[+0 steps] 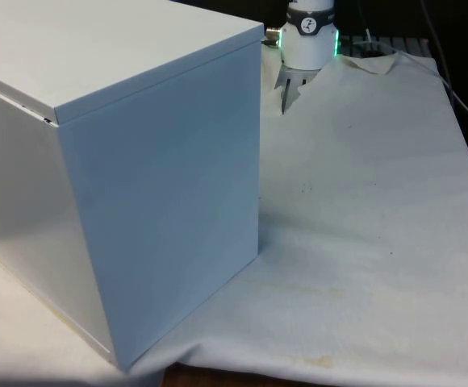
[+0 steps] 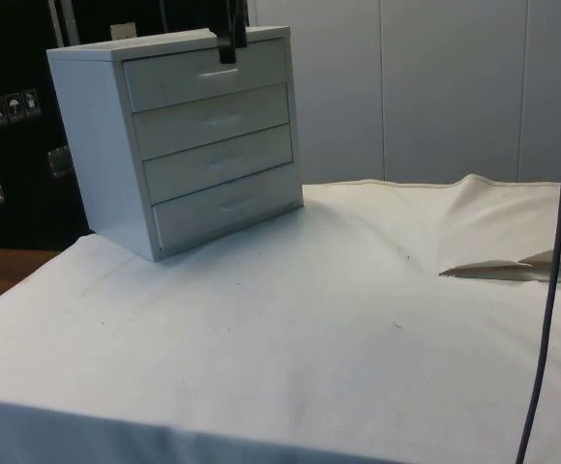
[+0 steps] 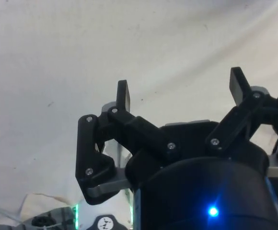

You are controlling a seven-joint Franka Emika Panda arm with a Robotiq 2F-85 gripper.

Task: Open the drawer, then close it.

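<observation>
I see gripper (image 3: 179, 91) spread wide, holding nothing, hanging before top drawer (image 2: 208, 74) of white chest (image 2: 179, 135); all four drawers shut.

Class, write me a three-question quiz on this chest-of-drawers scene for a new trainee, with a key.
1. How many drawers does the chest have?
2. True or false: the top drawer is pulled out.
3. The tool is: A open; B shut on a handle; C shut on a fold of fabric.
Key: 1 four; 2 false, it sits flush with the others; 3 A.
</observation>
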